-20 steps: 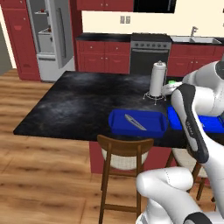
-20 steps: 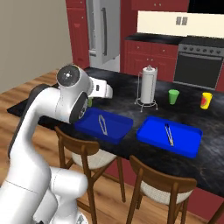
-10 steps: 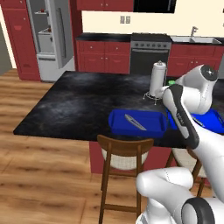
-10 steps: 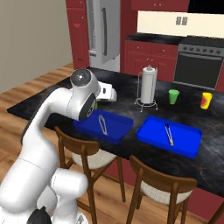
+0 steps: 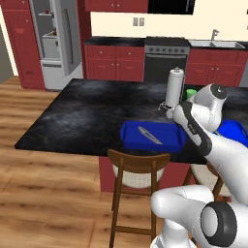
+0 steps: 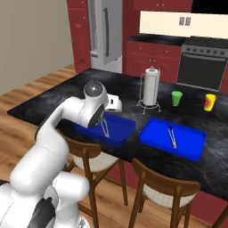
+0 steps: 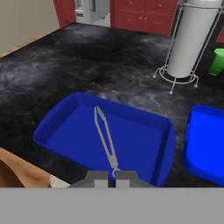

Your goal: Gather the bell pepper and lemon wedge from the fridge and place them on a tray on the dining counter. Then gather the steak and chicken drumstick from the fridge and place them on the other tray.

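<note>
Your gripper [image 7: 112,176], jaws apart and empty, hangs over the tray [image 7: 52,118] at lower frame; tongs [image 7: 105,139] inside, fridge items not yet fetched.

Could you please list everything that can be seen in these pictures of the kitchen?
trays: two, blue, side by side on the near edge of the counter, left one, right one
tongs: two, metal, one lying in each tray, left, right
paper towel holder: one, white roll on a wire stand, behind the trays
cup: one, green, right of the paper towel holder
cup: one, yellow, further right
counter: one, black stone
stools: two, brown wood, at the near side of the counter, and
fridge: one, grey, door open, far left
oven: one, dark, back wall
cabinets: red, along the back wall
tool: one, dark tips, open, above the left tray
</note>
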